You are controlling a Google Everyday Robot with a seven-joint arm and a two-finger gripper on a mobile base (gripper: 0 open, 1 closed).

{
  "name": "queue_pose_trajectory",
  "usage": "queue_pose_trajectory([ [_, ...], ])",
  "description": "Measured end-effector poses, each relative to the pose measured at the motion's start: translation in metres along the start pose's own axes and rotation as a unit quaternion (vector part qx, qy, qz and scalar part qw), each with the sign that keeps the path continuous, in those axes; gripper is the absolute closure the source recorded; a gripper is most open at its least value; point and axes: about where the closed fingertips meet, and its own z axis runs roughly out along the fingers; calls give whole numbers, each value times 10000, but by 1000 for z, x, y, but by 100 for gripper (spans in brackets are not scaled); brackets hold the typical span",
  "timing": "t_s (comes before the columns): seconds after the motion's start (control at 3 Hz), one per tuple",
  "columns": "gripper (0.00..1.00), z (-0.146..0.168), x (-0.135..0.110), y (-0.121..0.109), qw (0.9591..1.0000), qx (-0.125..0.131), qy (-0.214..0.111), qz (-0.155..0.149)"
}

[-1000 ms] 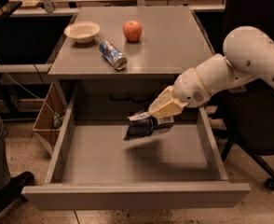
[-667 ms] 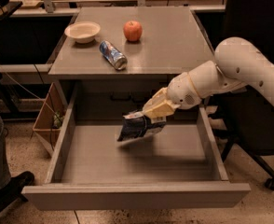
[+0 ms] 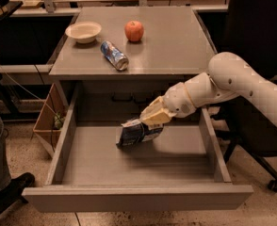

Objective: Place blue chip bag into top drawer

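- The hand (image 3: 152,117) sits inside the open top drawer (image 3: 65,142), below the table's front edge and a little right of its middle.
- It is part open at the upper right end of the blue chip bag (image 3: 133,134), with the fingers loosening on the foil.
- The bag hangs from the hand, tilted, with its free end pointing down and left over the middle of the drawer floor.
- Whether that lower end touches the floor cannot be told; a shadow lies right beneath it.
- Compared with a second ago, hand and bag are further left and lower in the drawer, nearer the floor.
- The bag has also turned: its left end now droops more steeply than before.
- The white arm (image 3: 232,81) reaches in from the right over the drawer's right wall; its elbow has come left and down since the earlier frames.
- The drawer is pulled out as far as before, and its plain front is nearest the camera.
- On the table (image 3: 176,41) nothing has shifted.
- The bowl (image 3: 83,32) stands by the left edge, about midway back.
- The apple (image 3: 134,31) stands midway between the back and front edges, about mid-width.
- The soda can (image 3: 114,55) lies on its side between the bowl and the front edge, left of centre.
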Motion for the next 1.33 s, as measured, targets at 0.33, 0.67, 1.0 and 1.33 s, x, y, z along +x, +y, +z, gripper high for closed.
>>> queue_pose_trajectory([
  [0.33, 90, 0, 19, 5, 10000, -34, 19, 85],
  [0.67, 86, -8, 38, 13, 9999, -99, 93, 103],
  [1.0, 55, -17, 60, 21, 9994, -207, 201, 214],
  [1.33, 32, -21, 70, 24, 9989, -246, 253, 296],
])
